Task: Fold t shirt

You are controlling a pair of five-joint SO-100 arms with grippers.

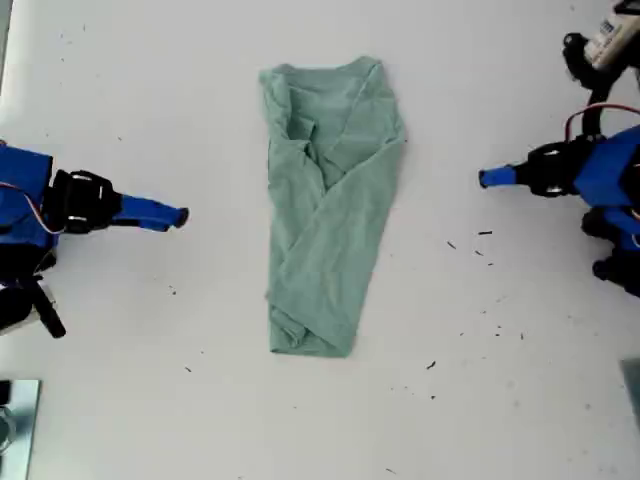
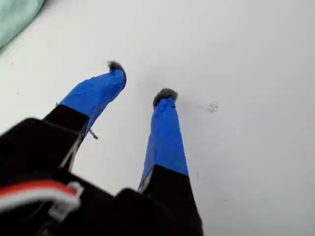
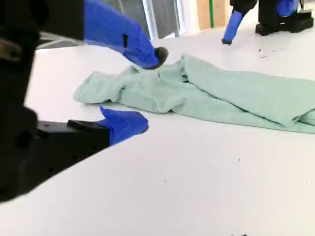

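Note:
The t shirt [image 1: 325, 210] lies on the white table [image 1: 480, 400] as a long, narrow, wrinkled pale green bundle with both sides folded in. It also shows in the second wrist view as a crumpled t shirt [image 3: 221, 93], and only a corner of the t shirt [image 2: 15, 14] shows in the first wrist view. My first gripper [image 2: 141, 80] is open over bare table; it is the gripper [image 1: 487, 178] at the exterior view's right, apart from the cloth. My second gripper [image 3: 149, 90] is open, empty and short of the cloth; it is the gripper [image 1: 178, 215] at the exterior view's left.
Small dark specks [image 1: 470, 240] dot the table near the first arm [image 3: 231, 27]. A metallic object [image 1: 15, 420] sits at the exterior view's lower left corner. Motor and cable parts [image 1: 605, 45] stand at its upper right.

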